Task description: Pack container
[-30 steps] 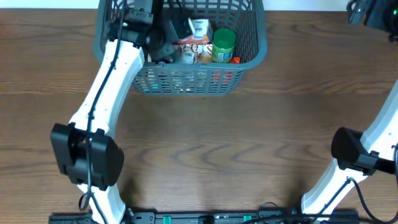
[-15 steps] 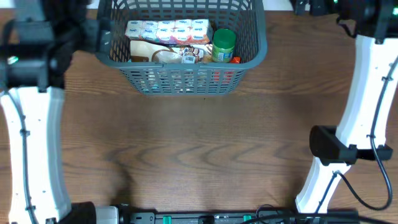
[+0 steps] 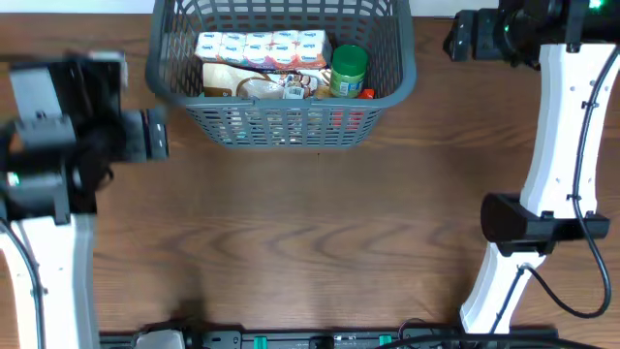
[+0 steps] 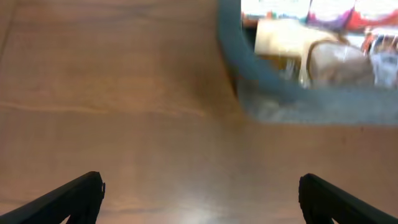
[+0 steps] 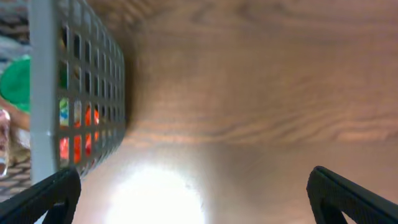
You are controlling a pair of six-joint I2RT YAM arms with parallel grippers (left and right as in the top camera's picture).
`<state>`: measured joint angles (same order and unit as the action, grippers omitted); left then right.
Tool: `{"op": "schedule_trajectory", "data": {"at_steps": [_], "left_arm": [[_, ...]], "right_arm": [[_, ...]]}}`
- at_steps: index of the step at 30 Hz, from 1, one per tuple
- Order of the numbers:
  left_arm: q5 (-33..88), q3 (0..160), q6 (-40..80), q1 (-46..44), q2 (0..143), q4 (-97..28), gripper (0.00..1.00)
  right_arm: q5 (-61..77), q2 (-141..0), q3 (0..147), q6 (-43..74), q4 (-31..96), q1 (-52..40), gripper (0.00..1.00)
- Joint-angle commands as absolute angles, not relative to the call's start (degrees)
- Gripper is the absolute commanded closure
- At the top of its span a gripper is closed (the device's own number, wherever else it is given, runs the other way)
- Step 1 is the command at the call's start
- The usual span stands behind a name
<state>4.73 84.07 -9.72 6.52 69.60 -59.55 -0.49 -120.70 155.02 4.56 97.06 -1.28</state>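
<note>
Overhead: left hand [image 4: 199, 186] and right hand [image 5: 194, 190] gape empty — flanking the filled container [image 3: 281, 126].

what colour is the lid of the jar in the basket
The jar lid is green, clearest in the overhead view.

**Table** [image 3: 320, 233]: brown wood-grain top, smooth, with a satin sheen that throws back a bright patch of light in the right wrist view.
**Container** [image 3: 291, 124]: grey moulded plastic, matt, with lattice walls and a smooth rolled rim.
**Jar lid** [image 3: 350, 58]: green, smooth, plastic in look.
**Multipack** [image 3: 260, 46]: white printed tops, lightly glossy.
**Wrapped packet** [image 3: 276, 85]: clear, shiny film.
**Arm links** [image 3: 567, 126]: white, smooth hard shell.
**Joint housings** [image 3: 528, 221]: black, matt.
</note>
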Motion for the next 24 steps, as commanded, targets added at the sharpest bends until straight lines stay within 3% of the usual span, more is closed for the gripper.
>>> {"op": "schedule_trajectory", "data": {"at_steps": [1,8,19,24], "left_arm": [[4.9,76.5,-11.0,6.5,62.9,-58.0,0.01],[4.6,61.8,-14.8,6.5,48.3,-48.9,0.01],[0.3,46.0,-16.7,4.9,32.7,-37.1,0.01],[0.1,42.4,-16.7,4.9,32.3,-35.0,0.01]], "right_arm": [[-1.8,-113.0,148.4,7.3,97.3,-3.9,0.01],[-13.7,-96.8,126.5,11.7,94.8,-8.7,0.01],[-14.7,-61.7,72.7,15.8,62.1,-17.4,0.01],[-14.8,-51.9,58.3,15.9,56.7,-17.8,0.01]]}}
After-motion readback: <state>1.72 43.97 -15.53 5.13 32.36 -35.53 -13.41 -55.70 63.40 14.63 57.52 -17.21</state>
